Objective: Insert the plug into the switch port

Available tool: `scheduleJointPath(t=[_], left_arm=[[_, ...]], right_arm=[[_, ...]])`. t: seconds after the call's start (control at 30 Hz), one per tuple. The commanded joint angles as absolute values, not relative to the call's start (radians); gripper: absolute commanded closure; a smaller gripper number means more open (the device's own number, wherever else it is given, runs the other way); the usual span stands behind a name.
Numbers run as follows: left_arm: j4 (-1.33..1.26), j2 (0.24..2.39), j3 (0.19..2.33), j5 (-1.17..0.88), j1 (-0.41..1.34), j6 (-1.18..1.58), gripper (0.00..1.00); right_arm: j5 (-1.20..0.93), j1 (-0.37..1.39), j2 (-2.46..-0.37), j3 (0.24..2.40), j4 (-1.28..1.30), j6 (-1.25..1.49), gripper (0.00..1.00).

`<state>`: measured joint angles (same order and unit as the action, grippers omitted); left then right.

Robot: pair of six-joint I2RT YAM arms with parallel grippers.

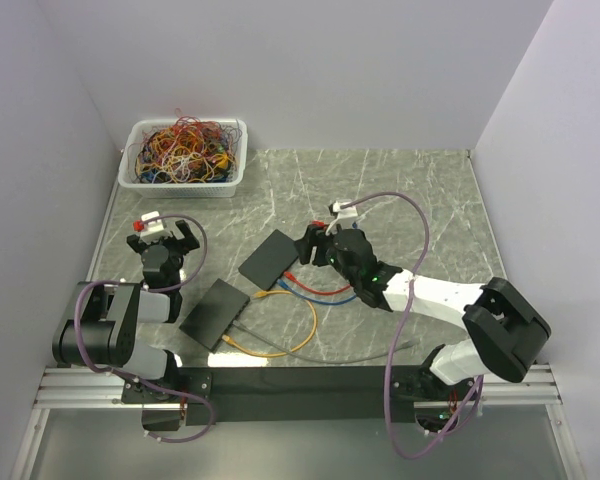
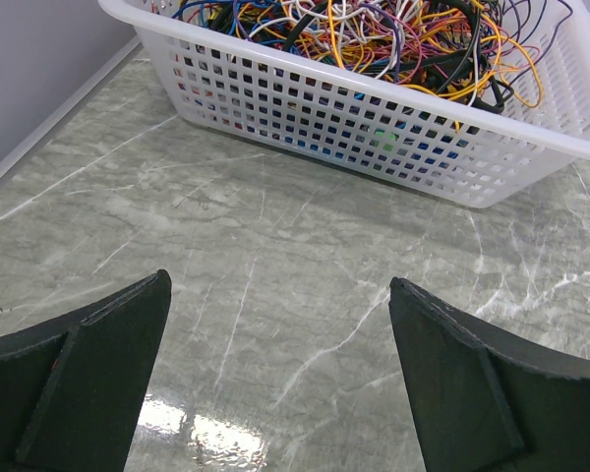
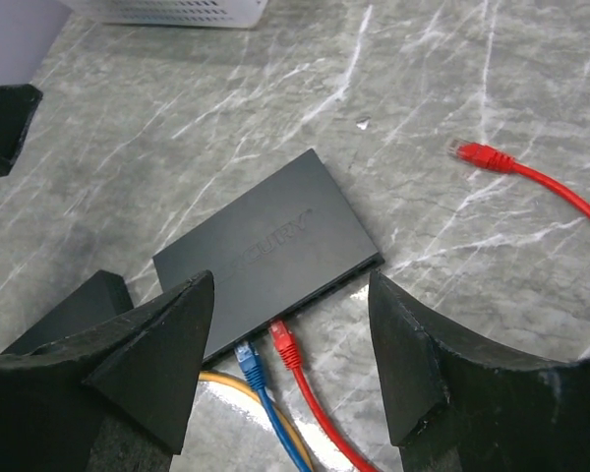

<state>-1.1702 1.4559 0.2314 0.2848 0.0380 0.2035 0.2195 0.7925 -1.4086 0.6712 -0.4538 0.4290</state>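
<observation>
A black switch (image 3: 265,251) lies flat on the marble table; it also shows in the top view (image 1: 270,257). A blue plug (image 3: 248,361) and a red plug (image 3: 283,344) sit with their tips in ports on its near edge. The red cable's other plug (image 3: 477,154) lies loose on the table to the right. My right gripper (image 3: 290,285) is open and empty, hovering over the switch's near edge, above the two plugs (image 1: 315,245). My left gripper (image 2: 280,285) is open and empty over bare table at the left (image 1: 165,240).
A second black switch (image 1: 216,313) lies in front of the first, with a yellow cable (image 1: 290,335) looping beside it. A white basket (image 2: 393,147) of tangled cables stands at the back left (image 1: 183,152). Walls close in the table on three sides.
</observation>
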Motion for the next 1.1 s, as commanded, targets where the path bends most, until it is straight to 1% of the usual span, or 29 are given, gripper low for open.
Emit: scheduleJointPath(t=[0.0, 0.23, 0.27, 0.3, 0.33, 0.4, 0.43, 0.5, 0.53, 0.57, 0.6, 0.63, 0.73, 0.77, 0.87, 1.0, 1.07], left_arm=[[-1.229, 1.460, 0.239, 0.265, 0.034, 0.190, 0.01], [-1.224, 1.445, 0.241, 0.259, 0.034, 0.178, 0.01], [-1.168, 1.425, 0.282, 0.256, 0.043, 0.173, 0.01], [-0.974, 1.375, 0.319, 0.294, 0.048, 0.172, 0.01], [-0.883, 1.349, 0.397, 0.322, 0.057, 0.179, 0.01], [-0.754, 1.289, 0.448, 0.342, 0.063, 0.208, 0.01], [-0.656, 1.211, 0.481, 0.333, 0.066, 0.231, 0.01], [-0.536, 1.128, 0.511, 0.299, 0.066, 0.315, 0.01], [-0.438, 1.047, 0.521, 0.251, 0.067, 0.340, 0.01], [-0.408, 1.010, 0.531, 0.221, 0.067, 0.372, 0.01], [-0.381, 0.938, 0.528, 0.194, 0.067, 0.437, 0.01], [-0.326, 0.904, 0.517, 0.117, 0.067, 0.448, 0.01], [-0.229, 0.772, 0.485, 0.058, 0.071, 0.526, 0.01], [-0.151, 0.743, 0.477, 0.060, 0.071, 0.544, 0.01], [-0.054, 0.632, 0.436, 0.080, 0.072, 0.565, 0.01], [-0.012, 0.502, 0.362, 0.094, 0.072, 0.557, 0.01], [-0.012, 0.465, 0.331, 0.110, 0.072, 0.542, 0.01]], right_arm=[[0.186, 0.810, -1.367, 0.684, -0.521, 0.404, 0.29], [0.137, 0.845, -1.304, 0.638, -0.595, 0.368, 0.28], [0.140, 0.850, -1.304, 0.640, -0.592, 0.364, 0.28], [0.144, 0.851, -1.305, 0.647, -0.586, 0.364, 0.29], [0.147, 0.853, -1.307, 0.649, -0.578, 0.362, 0.29], [0.152, 0.857, -1.302, 0.653, -0.574, 0.359, 0.29], [0.155, 0.859, -1.299, 0.652, -0.580, 0.357, 0.29], [0.156, 0.862, -1.286, 0.646, -0.586, 0.357, 0.28], [0.158, 0.861, -1.281, 0.644, -0.587, 0.357, 0.28], [0.160, 0.861, -1.273, 0.644, -0.586, 0.356, 0.28], [0.163, 0.864, -1.272, 0.643, -0.583, 0.356, 0.28], [0.167, 0.865, -1.270, 0.643, -0.583, 0.357, 0.28], [0.170, 0.867, -1.266, 0.647, -0.568, 0.365, 0.28], [0.166, 0.868, -1.264, 0.647, -0.568, 0.371, 0.28], [0.124, 0.873, -1.255, 0.643, -0.572, 0.390, 0.28], [0.071, 0.896, -1.269, 0.637, -0.591, 0.419, 0.27], [0.051, 0.917, -1.288, 0.687, -0.543, 0.440, 0.27]])
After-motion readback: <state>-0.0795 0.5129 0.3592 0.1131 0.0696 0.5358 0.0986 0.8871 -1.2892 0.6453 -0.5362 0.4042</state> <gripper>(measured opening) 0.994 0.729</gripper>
